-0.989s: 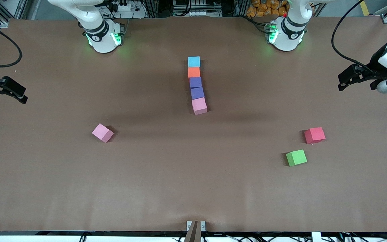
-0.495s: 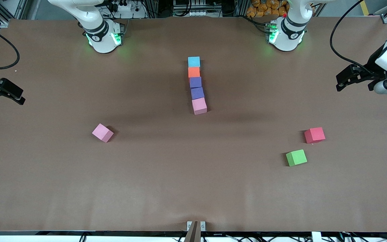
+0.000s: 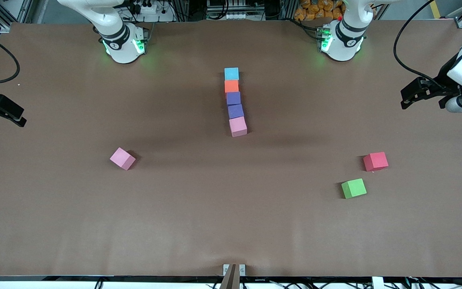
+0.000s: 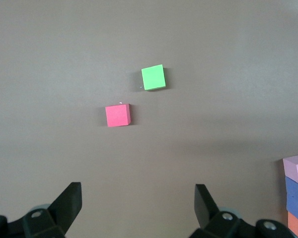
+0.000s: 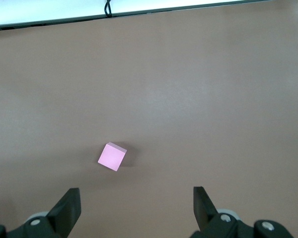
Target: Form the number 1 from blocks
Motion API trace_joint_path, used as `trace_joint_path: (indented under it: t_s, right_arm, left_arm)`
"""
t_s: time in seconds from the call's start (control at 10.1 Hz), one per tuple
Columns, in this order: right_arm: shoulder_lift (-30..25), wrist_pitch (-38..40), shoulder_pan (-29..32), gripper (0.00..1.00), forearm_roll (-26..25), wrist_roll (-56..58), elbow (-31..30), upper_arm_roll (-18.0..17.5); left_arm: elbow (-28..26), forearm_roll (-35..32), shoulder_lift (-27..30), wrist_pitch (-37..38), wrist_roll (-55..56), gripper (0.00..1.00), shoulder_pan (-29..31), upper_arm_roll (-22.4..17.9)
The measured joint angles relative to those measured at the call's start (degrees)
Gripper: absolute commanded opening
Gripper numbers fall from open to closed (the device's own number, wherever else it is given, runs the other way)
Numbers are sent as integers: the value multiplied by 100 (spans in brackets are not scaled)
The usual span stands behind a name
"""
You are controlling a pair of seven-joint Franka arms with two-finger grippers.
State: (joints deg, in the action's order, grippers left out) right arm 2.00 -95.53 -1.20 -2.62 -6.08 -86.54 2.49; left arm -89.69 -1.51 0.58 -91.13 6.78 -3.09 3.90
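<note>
We see five blocks (image 3: 234, 102) in a touching row mid-table; loose pink block (image 3: 122, 158), red block (image 3: 375, 161), green block (image 3: 353, 188) lie apart. Left gripper (image 4: 138, 202) & right gripper (image 5: 136, 206): fingers spread, empty, over table ends.

8 blocks (image 3: 235, 111): 2 pink, 2 purple, 1 each blue, orange, red, green

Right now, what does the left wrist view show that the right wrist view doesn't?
Only the left wrist view: the red block, the green block, the open left gripper, and the near end of the block column (pink, purple, orange visible). Only the right wrist view: the loose pink block, the table edge and the open right gripper. Both show bare brown tabletop.
</note>
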Motion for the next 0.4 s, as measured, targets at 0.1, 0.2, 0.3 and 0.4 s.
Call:
trace_joint_path:
  t_s: [0.1,0.2,0.3,0.4]
  right_arm:
    - [0,-11,7,100,0,-1,0,0]
    - [2,-52,15,100,1,-1,0,0]
    - [4,-94,24,100,2,-2,0,1]
    - [6,-110,41,100,3,-2,0,2]
  left_arm:
    - [0,0,0,0,0,100,8,-7]
    - [2,0,0,0,0,100,11,-11]
    - [8,0,0,0,0,100,4,-8]
    - [13,0,0,0,0,100,3,-7]
